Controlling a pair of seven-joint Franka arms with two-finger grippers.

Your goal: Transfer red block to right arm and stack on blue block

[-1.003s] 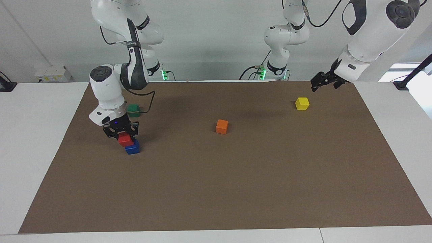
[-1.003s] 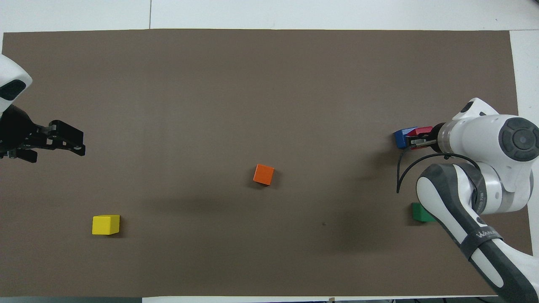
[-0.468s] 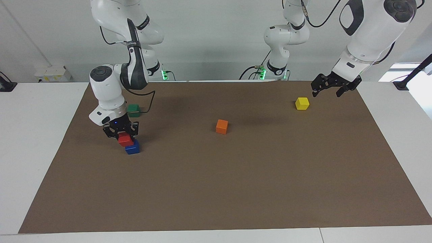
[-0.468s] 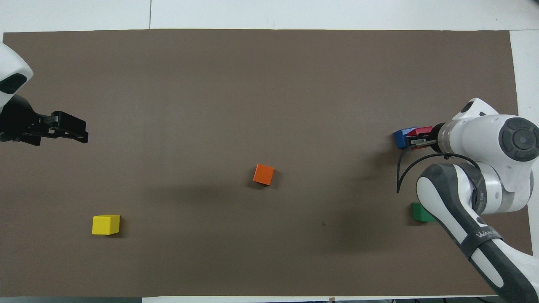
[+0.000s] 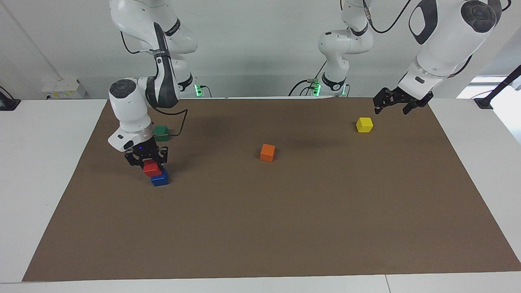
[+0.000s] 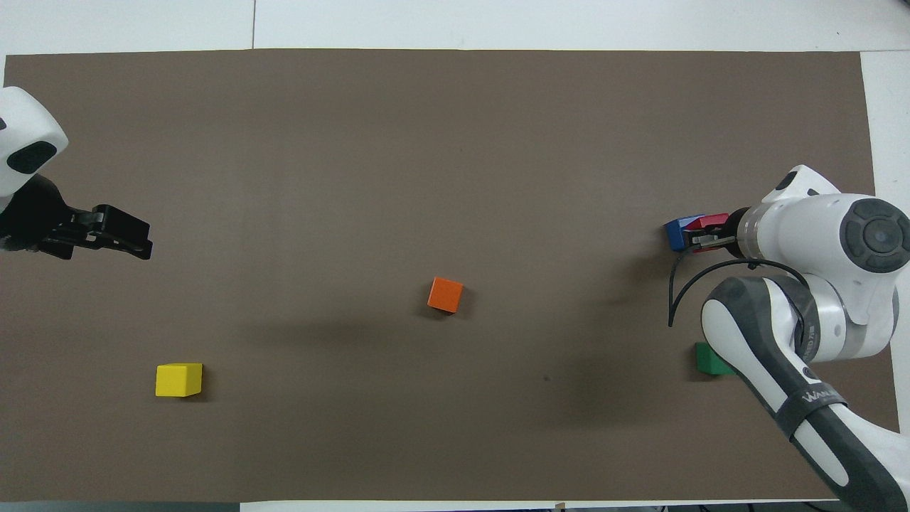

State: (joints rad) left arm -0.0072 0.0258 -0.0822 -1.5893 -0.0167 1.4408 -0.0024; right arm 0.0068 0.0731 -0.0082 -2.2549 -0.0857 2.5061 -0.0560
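Observation:
The red block (image 5: 152, 168) is held in my right gripper (image 5: 150, 165), which is shut on it. It hangs at the top of the blue block (image 5: 160, 178), shifted a little toward the right arm's end; whether the two touch I cannot tell. In the overhead view the red block (image 6: 714, 221) shows at the fingers of my right gripper (image 6: 709, 235), partly covering the blue block (image 6: 677, 235). My left gripper (image 5: 392, 104) hangs open and empty in the air over the mat by the yellow block (image 5: 364, 124), and the overhead view also shows my left gripper (image 6: 131, 239).
An orange block (image 5: 267, 152) lies mid-mat. A green block (image 5: 161, 132) sits close by the right arm's wrist, nearer to the robots than the blue block. The brown mat (image 5: 285, 228) covers the table; the right arm's black cable (image 6: 675, 299) loops above it.
The left arm has swung a little in the air near the yellow block, its gripper staying open. The right gripper and the red block have barely moved.

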